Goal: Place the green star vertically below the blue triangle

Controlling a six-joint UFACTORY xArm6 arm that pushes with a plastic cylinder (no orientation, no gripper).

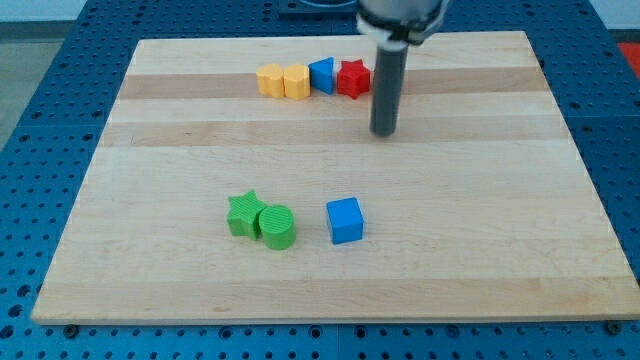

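Rod tip, my tip [384, 132], sits on the wooden board [480, 250] in the upper centre-right of the frame, just below and right of the red star [352, 77]; no fingers on this rod. Top row, left to right, blocks touching: yellow block [270, 79], second yellow block [296, 80], blue triangle [322, 75], red star. Green star [243, 214] lies lower left of centre, touching the green cylinder [278, 226]. Blue cube [345, 220] stands apart, to the right.
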